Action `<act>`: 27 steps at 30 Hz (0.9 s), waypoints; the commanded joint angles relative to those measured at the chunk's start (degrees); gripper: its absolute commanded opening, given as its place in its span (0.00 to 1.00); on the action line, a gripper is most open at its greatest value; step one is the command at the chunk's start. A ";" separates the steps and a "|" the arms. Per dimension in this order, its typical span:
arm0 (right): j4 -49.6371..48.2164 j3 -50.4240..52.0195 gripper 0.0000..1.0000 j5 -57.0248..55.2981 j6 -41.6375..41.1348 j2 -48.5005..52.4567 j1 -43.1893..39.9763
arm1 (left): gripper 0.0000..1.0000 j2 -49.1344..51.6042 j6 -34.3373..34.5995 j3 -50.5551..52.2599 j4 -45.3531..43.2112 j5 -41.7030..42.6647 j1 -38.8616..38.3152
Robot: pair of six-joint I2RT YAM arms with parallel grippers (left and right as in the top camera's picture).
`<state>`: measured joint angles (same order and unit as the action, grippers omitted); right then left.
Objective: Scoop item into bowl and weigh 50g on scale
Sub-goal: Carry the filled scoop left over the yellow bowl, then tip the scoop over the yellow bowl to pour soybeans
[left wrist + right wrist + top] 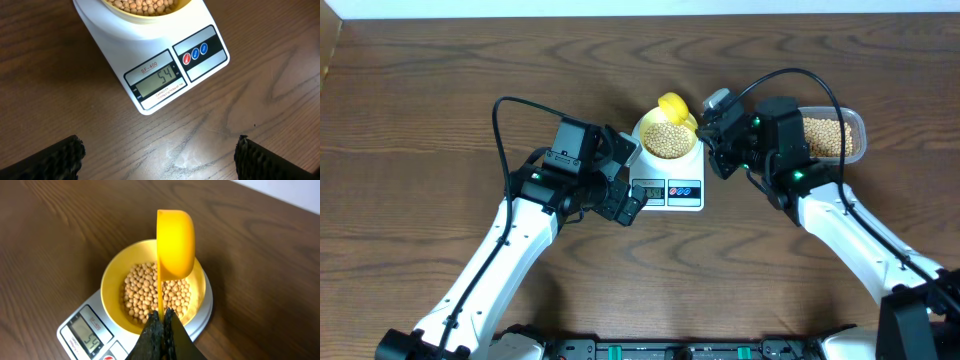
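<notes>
Dark wood-grain table (420, 90), white strip (640, 7) beyond; left hand (626, 178) wide open, right hand (161, 317) tight on yellow scoop (175, 242).

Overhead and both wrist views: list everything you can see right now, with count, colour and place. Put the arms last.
table: one, dark brown wood, under everything
scale: one, white, table centre, display reads 54
bowl: one, pale yellow, on the scale
beans: many, tan, a heap in the bowl, more in the tub
scoop: one, bright yellow, turned on its side above the bowl
tub: one, clear plastic, right of the scale, behind the right arm
left gripper: one, black, open, empty, above the table by the scale's display end
right gripper: one, black, shut on the scoop's handle, over the bowl
</notes>
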<state>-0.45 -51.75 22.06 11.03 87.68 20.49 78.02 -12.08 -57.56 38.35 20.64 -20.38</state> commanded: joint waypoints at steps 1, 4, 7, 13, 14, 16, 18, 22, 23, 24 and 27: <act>-0.39 -0.52 0.01 -0.09 0.83 0.70 0.79 | 0.98 0.22 -0.76 0.39 -0.04 -0.37 -0.07; -0.37 -0.52 0.01 -0.13 0.85 0.74 1.36 | 0.98 0.22 -0.74 0.39 -0.04 -0.37 -0.07; -0.26 -0.52 0.01 -0.81 0.85 1.22 1.68 | 0.98 0.22 -0.76 0.39 -0.04 -0.37 -0.07; -0.42 -0.52 0.01 -5.03 0.87 3.67 3.17 | 0.98 0.22 -0.74 0.39 -0.02 -0.37 -0.07; -0.42 -0.52 0.01 -5.03 0.87 3.91 3.26 | 0.98 0.22 -0.76 0.39 -0.04 -0.37 -0.07; -0.39 -0.52 0.01 -5.03 0.87 4.17 3.63 | 0.98 0.22 -0.76 0.39 -0.04 -0.37 -0.07; -0.39 -0.52 0.01 -5.27 0.96 4.20 3.89 | 0.98 0.22 -0.76 0.39 -0.04 -0.37 -0.07; -0.24 -0.52 0.01 -7.37 3.41 4.20 4.44 | 0.98 0.22 -0.74 0.39 -0.04 -0.37 -0.07; -0.15 -0.52 0.01 -8.20 3.48 4.20 4.48 | 0.98 0.22 -0.76 0.39 -0.04 -0.37 -0.07; -0.02 -0.52 0.01 -8.63 3.52 4.20 4.48 | 0.98 0.22 -0.74 0.39 -0.04 -0.37 -0.07; 1.16 -0.52 0.01 -8.63 4.50 4.20 4.48 | 0.98 0.22 -0.76 0.39 -0.04 -0.37 -0.07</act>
<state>-0.16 -51.75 15.00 13.47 91.98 24.62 78.02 -12.08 -57.56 38.35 20.64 -20.38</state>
